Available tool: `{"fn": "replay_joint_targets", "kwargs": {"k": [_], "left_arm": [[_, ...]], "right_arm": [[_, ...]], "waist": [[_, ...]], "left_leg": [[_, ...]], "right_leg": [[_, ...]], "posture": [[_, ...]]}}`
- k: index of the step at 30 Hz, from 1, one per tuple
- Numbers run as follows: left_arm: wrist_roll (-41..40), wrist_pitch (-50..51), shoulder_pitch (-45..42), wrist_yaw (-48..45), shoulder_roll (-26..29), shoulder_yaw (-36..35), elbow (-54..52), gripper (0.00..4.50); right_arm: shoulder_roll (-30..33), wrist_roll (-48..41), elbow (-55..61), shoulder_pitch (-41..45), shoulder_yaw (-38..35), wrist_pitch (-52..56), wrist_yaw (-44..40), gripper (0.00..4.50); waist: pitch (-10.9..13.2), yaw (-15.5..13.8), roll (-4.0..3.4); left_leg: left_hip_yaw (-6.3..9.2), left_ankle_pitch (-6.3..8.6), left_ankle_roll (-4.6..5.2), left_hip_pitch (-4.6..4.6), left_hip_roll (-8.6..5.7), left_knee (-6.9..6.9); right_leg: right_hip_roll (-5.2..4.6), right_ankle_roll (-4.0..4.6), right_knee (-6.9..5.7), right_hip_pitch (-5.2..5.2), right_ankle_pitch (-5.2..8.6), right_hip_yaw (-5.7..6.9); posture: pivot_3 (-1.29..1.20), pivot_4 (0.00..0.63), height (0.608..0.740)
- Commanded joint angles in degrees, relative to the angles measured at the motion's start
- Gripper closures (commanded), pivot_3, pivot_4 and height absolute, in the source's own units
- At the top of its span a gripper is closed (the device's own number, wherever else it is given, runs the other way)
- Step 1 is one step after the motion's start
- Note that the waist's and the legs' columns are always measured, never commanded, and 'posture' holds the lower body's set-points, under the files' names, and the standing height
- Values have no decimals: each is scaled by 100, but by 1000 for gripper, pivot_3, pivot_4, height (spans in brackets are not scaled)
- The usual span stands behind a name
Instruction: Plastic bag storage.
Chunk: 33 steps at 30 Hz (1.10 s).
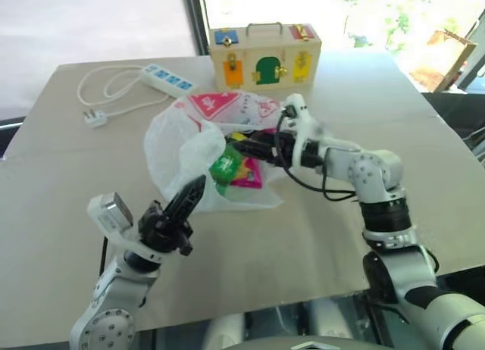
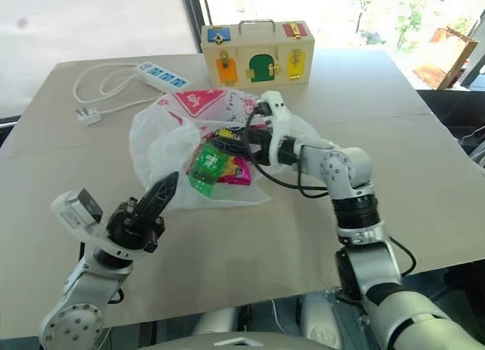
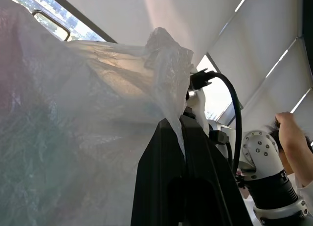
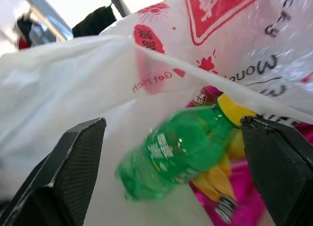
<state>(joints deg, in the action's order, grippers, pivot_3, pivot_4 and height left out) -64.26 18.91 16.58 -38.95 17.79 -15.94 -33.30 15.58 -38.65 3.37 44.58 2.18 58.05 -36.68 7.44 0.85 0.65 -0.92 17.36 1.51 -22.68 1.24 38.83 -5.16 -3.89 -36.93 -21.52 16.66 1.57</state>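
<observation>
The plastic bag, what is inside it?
Inside the plastic bag lie a green bottle, a magenta packet and something yellow. The crinkled plastic covers whatever lies deeper.

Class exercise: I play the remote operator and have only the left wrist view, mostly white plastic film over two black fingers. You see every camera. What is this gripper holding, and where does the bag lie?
Observer: The left gripper is shut on an edge of the plastic bag, which lies on the table.
Operator: Is anything inside?
Observer: Yes, a green bottle lies in the bag's mouth, on a magenta packet.
Operator: Where is the other gripper?
Observer: The right gripper is open at the bag's mouth, its fingers either side of the bottle, not touching it.
</observation>
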Motion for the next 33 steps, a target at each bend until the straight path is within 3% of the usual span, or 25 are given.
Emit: {"fn": "replay_joint_targets", "kwargs": {"k": [1,5,8,10,15,21,24,31,33], "left_arm": [[16,-76,-3,-50,45,-103,-58,4500],[20,-59,6,-50,69,-102,-57,4500],[16,-50,31,-50,67,-86,-61,4500],[34,-47,49,-69,72,-63,-61,4500],[35,-48,13,-65,96,-74,-39,4500],[70,-49,62,-54,113,-74,-72,4500],[88,-51,78,-35,129,-112,-74,4500],[22,10,147,42,184,-149,-119,4500],[-60,73,101,59,273,-207,-124,4500]], "right_arm": [[885,-275,728,-21,-474,-642,-1169,48],[1244,78,-62,245,-1139,-1460,-902,48],[1685,955,-758,89,-684,-1798,-758,48],[1794,1082,-909,-223,-370,-1594,-922,48],[1413,1314,-1307,-505,-80,-1744,-833,48],[861,1475,-1880,-185,-124,-2058,-695,48],[794,1255,-1746,-107,-261,-1867,-866,935],[961,875,-1438,-294,-521,-1627,-1181,4485],[1055,524,-1122,-425,-674,-1358,-1391,4485]], "waist": [[1,-15,0],[1,33,1],[-2,15,5],[-3,4,8],[3,25,-2],[2,11,-1],[2,-14,-1],[3,-10,-1],[3,-13,-1]], "left_leg": [[-1,3,5,-1,-3,2],[5,4,7,7,1,-1],[3,4,7,27,0,-14],[-1,4,7,29,0,-16],[-15,4,7,25,2,-17],[-13,4,6,28,1,-18],[-10,3,6,27,1,-18],[-8,4,6,25,0,-19],[-6,4,6,25,1,-20]], "right_leg": [[-4,0,3,1,0,-1],[8,-1,4,5,0,-20],[13,0,-2,7,0,-38],[13,0,0,8,0,-44],[9,0,2,-2,0,-68],[10,-1,1,-3,-1,-69],[11,-1,1,-2,0,-66],[8,-1,4,-2,0,-66],[7,0,4,-2,0,-64]], "posture": [[0,150,740],[0,150,740],[0,150,740],[0,150,740],[0,150,740],[0,150,740],[0,150,740],[0,150,740],[0,150,740]]}}
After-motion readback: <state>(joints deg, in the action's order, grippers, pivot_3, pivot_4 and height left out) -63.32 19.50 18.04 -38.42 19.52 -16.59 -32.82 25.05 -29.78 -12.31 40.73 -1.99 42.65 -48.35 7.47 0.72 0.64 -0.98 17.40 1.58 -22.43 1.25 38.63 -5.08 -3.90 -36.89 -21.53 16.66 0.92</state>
